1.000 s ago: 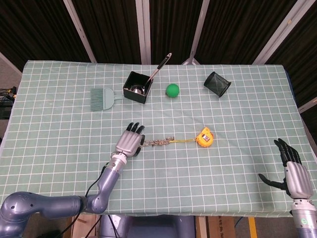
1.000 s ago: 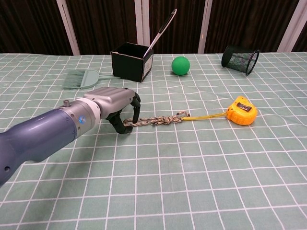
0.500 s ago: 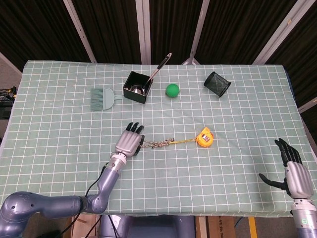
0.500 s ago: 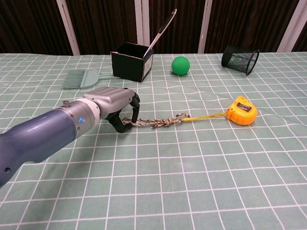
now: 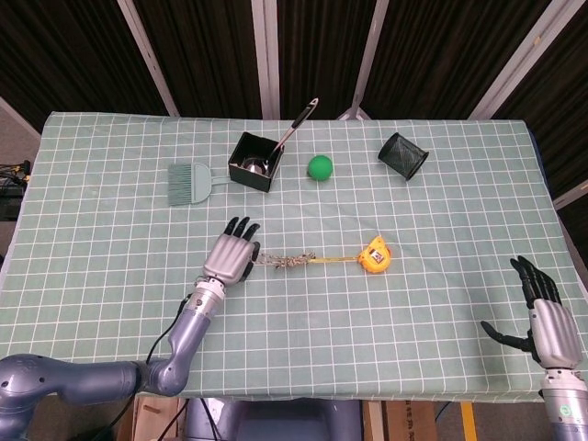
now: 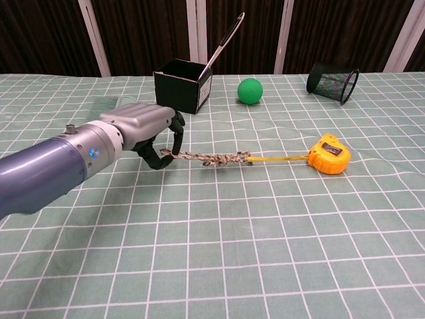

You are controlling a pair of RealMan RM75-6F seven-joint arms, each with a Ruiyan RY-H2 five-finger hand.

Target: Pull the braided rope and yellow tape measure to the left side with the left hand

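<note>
A short braided rope (image 5: 286, 261) (image 6: 211, 158) lies stretched across the middle of the table, joined by a thin yellow strap to the yellow tape measure (image 5: 376, 254) (image 6: 327, 153) on its right. My left hand (image 5: 231, 254) (image 6: 141, 129) grips the rope's left end, its fingers curled down over it. My right hand (image 5: 546, 323) hovers open at the table's front right corner, far from both objects, and shows only in the head view.
A black box (image 5: 256, 161) (image 6: 182, 85) with a long-handled utensil stands at the back, a green brush (image 5: 188, 181) to its left. A green ball (image 5: 320, 166) (image 6: 250, 90) and a tipped black mesh cup (image 5: 402, 154) (image 6: 333, 81) lie further right.
My left hand has drawn the rope leftward; the rope is now taut and the tape measure has slid a little to the left. The right hand has not moved.
</note>
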